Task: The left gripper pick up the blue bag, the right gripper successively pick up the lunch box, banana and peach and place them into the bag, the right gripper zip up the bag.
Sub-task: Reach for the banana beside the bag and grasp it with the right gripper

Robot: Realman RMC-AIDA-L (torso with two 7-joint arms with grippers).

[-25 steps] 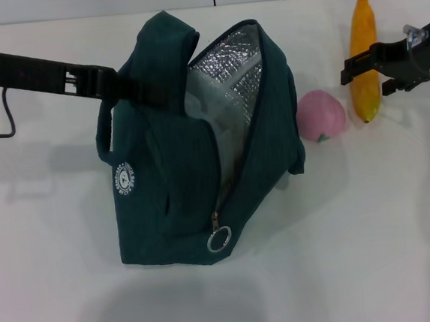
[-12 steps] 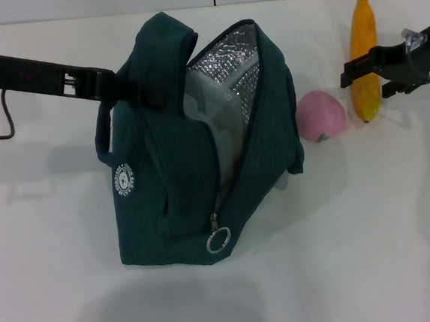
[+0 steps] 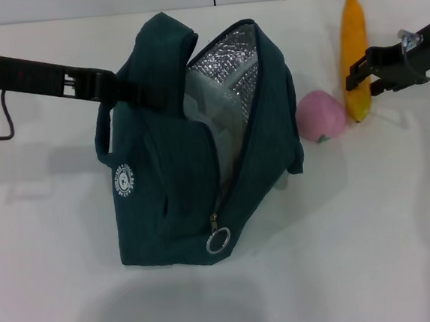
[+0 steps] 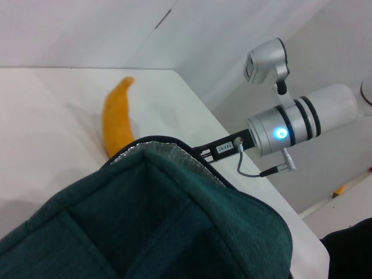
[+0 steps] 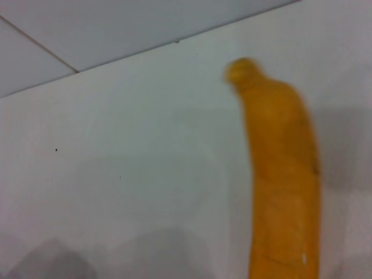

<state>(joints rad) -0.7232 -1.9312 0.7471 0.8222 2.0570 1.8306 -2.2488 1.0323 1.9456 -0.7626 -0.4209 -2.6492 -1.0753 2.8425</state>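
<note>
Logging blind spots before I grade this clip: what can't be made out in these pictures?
- Lunch box: only a pale shape shows inside the blue bag in the head view; its fabric walls cover the rest.
- Left gripper: its fingertips are hidden by the bag's handle.
- Right gripper: the head view does not settle whether it pinches the banana.
- Banana in the right wrist view: blurred, lower end cut off.

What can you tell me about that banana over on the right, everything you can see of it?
The banana is one long, gently curved yellow-orange fruit with a narrow tip pointing away from the robot. Its skin looks smooth, with faint darker marks. The right gripper is closing around its lower half. It is beside the pink peach, to the right of the open blue bag. Whether its lower end touches the table cannot be told.
</note>
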